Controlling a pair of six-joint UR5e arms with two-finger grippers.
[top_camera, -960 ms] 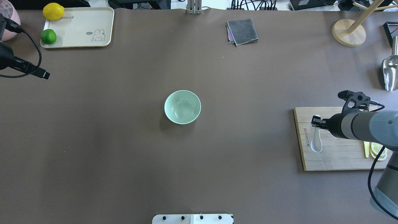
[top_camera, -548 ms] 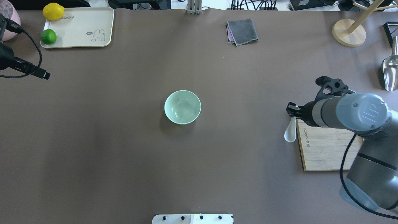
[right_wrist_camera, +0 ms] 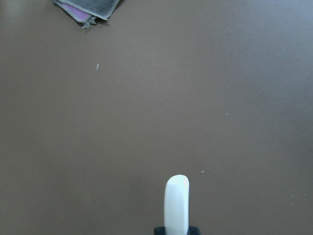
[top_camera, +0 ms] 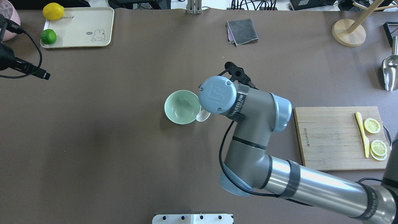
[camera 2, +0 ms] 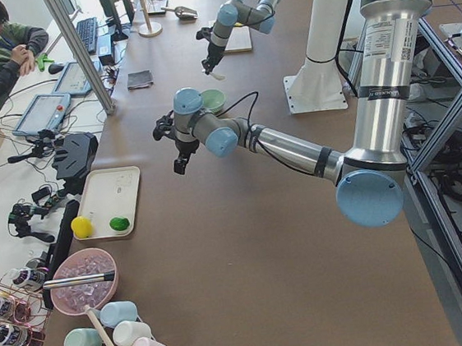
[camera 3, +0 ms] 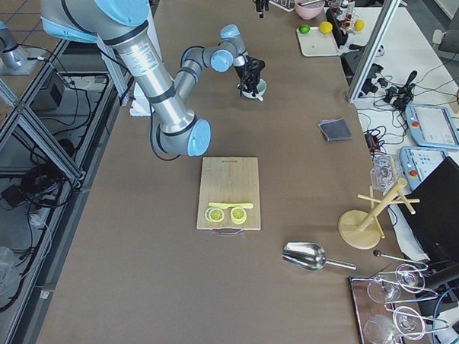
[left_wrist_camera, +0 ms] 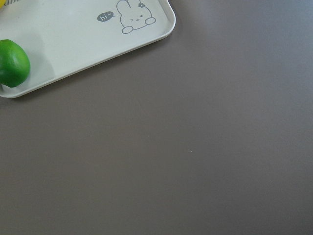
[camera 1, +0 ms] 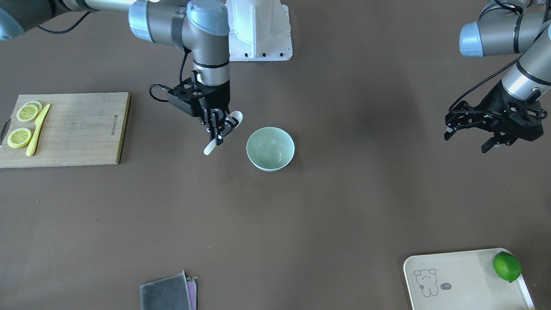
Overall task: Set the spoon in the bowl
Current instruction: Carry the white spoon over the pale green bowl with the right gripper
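Front view: fingers of right gripper [camera 1: 219, 134] cover middle of white ceramic soup spoon [camera 1: 209, 149]; we see only handle end and scoop. Overhead: that gripper hidden under own grey wrist (only scoop peeks out). Right wrist view: we get just handle tip, rest cut by bottom edge. Left wrist view: green lime [left_wrist_camera: 12, 63] and cream rabbit-print tray [left_wrist_camera: 73, 44] cut by edges. Side views: spoon too small for us to read.

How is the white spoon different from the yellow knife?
The spoon is white; the knife is yellow. The spoon is clamped, tilted, in the right gripper beside the bowl; the knife lies flat on the wooden cutting board next to lemon slices. The spoon has a rounded scoop; the knife is thin and narrow. Both are small eating tools.
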